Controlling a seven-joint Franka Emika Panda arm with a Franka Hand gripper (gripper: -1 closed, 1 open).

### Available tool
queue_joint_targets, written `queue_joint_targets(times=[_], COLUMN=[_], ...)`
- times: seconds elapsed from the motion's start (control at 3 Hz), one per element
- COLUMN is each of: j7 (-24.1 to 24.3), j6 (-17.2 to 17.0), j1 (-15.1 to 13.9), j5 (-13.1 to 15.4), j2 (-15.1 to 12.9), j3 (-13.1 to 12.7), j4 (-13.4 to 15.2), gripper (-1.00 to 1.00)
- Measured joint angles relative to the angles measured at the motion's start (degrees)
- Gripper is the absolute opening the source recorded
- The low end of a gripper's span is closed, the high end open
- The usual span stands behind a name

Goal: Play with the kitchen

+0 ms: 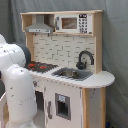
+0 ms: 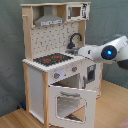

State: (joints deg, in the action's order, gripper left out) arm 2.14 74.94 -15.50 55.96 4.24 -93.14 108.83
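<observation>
The kitchen [image 1: 70, 60] [image 2: 55, 55] is a tall toy of light wood and white panels. It has a black-red stovetop [image 1: 41, 65] [image 2: 52, 59], a sink [image 1: 72, 74], a black faucet [image 1: 85, 59] [image 2: 75, 39], a grey hood [image 1: 40, 26] [image 2: 49, 20] and a tile-patterned back. Its windowed oven door [image 2: 70, 102] hangs open and tilted outward. My white arm [image 2: 102, 52] reaches in from the second exterior view's right, towards the sink side of the counter. The gripper [image 2: 76, 51] is at its tip by the counter edge. In the first exterior view the arm [image 1: 17, 85] fills the left foreground and hides the gripper.
A toy microwave [image 1: 75, 22] [image 2: 76, 11] sits in the top shelf. A grey curtain [image 1: 115, 50] hangs behind the kitchen. The wooden floor [image 2: 20, 120] lies in front of the open oven door.
</observation>
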Motion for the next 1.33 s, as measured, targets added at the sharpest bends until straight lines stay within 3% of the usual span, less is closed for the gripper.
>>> queue_joint_targets(times=[0.67,1.33], j7=[-3.5,-7.5], j6=[-6.2,-5.8], j1=[0.0,-0.1], j5=[10.1,19.6], j2=[4.3,10.2], j3=[-4.7,-6.0], j4=[0.4,2.2], gripper=[1.0,1.0])
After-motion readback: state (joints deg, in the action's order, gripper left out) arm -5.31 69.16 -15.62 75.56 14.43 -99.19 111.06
